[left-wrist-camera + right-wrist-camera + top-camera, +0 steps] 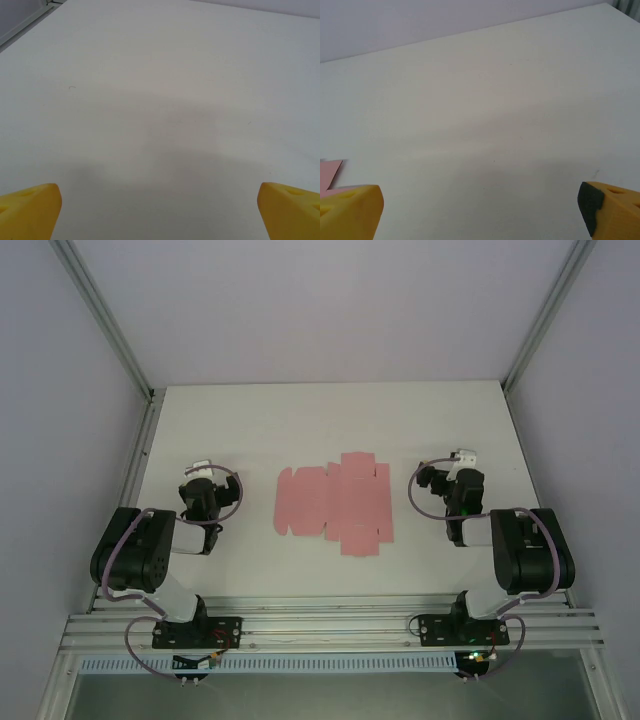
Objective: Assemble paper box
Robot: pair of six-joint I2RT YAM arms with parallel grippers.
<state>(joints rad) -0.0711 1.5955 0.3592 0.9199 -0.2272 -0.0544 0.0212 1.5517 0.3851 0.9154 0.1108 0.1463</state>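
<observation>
The paper box point(334, 503) is a flat salmon-pink die-cut sheet with flaps and tabs, lying in the middle of the white table between the two arms. A corner of it point(331, 172) peeks in at the left edge of the right wrist view. My left gripper point(200, 472) rests to the left of the sheet, apart from it; its yellow fingertips point(30, 210) stand wide apart over bare table, so it is open. My right gripper point(452, 468) sits to the right of the sheet, also open, with yellow fingertips point(350, 210) spread and nothing between them.
The white table point(320, 420) is bounded by grey walls with aluminium rails at the left point(140, 440) and right point(515, 420) edges. Both arm bases are bolted on the rail point(330, 625) at the near edge.
</observation>
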